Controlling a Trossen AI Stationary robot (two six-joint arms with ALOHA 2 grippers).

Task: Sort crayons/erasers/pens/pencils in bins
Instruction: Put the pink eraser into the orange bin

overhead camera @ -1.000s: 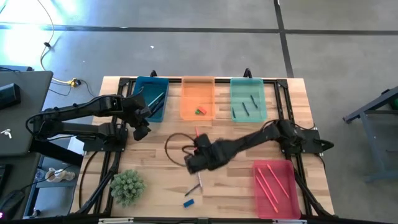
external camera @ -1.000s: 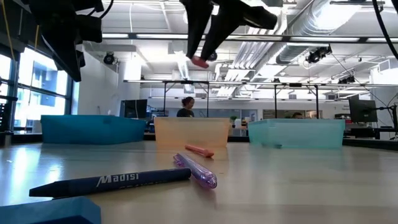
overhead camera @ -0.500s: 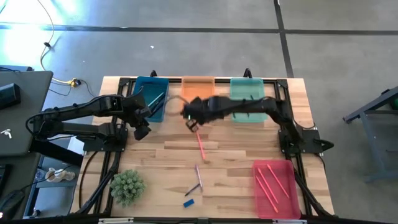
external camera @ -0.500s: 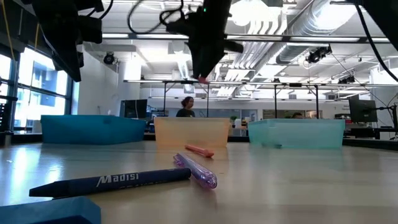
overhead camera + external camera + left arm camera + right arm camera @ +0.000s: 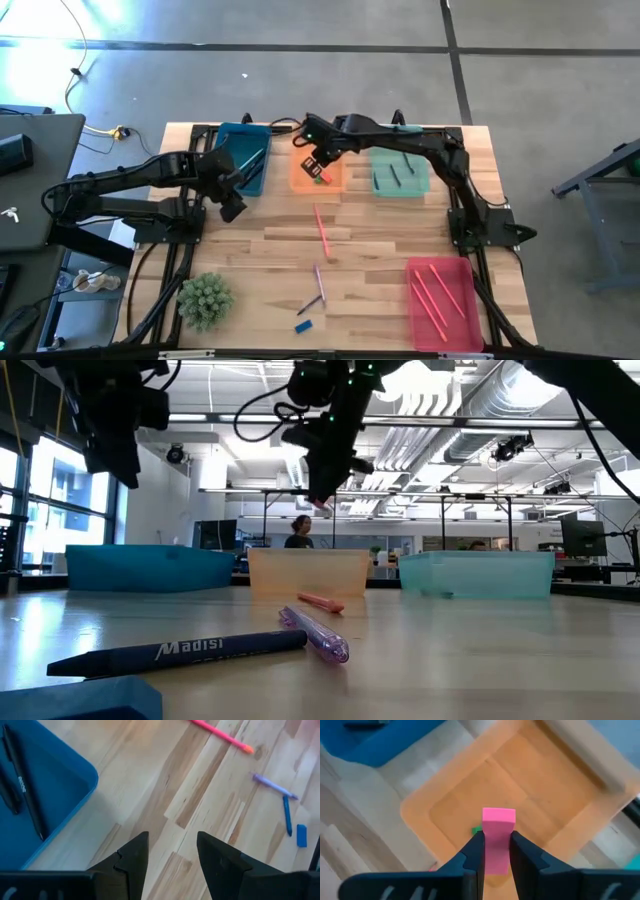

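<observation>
Right gripper (image 5: 492, 851) is up over the orange bin (image 5: 305, 176), pinching a pink eraser (image 5: 498, 837) between its fingers; a green eraser (image 5: 476, 830) already sits in that bin. Left gripper (image 5: 170, 852) hangs with fingers apart beside the blue bin (image 5: 243, 135), holding nothing. Mid-table there's a pink pen (image 5: 321, 230), a purple pen (image 5: 319, 282) and a blue eraser (image 5: 304, 325), with a dark blue crayon between the last two.

A small spiky green plant (image 5: 205, 300) stands near the wooden tabletop (image 5: 380, 250) front-left corner. Off the tabletop's left side sit a dark desk (image 5: 30, 180) and yellow cable (image 5: 75, 70) on the grey floor (image 5: 540, 90).
</observation>
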